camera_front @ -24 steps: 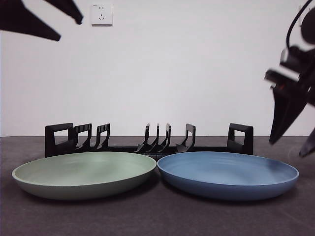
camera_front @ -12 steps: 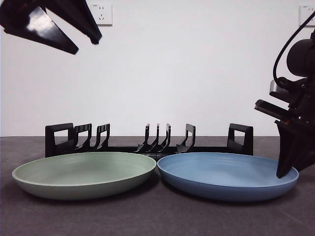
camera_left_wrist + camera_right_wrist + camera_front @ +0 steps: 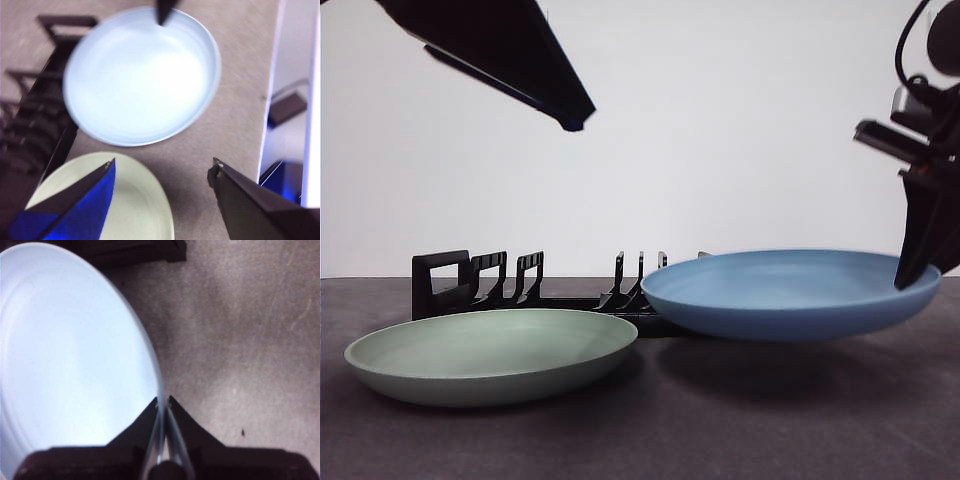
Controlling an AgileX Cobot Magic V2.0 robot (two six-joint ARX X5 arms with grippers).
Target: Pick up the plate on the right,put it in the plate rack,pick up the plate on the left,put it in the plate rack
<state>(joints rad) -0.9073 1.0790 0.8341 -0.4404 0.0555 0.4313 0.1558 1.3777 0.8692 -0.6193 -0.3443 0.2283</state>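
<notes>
The right pincer (image 3: 162,402) had its two black jaws pinched tight on the rim of the blue plate (image 3: 790,293), at that plate's right edge in the front view, and the plate hung clear of the grey table (image 3: 640,430), roughly level, casting a shadow beneath. Its left edge stood in front of the right part of the plate rack (image 3: 520,285), hiding that end. The green plate (image 3: 490,353) lay flat on the table just in front of the rack's left half. The left pincer (image 3: 160,170) hovered high above the green plate with its jaws spread wide, holding nothing.
</notes>
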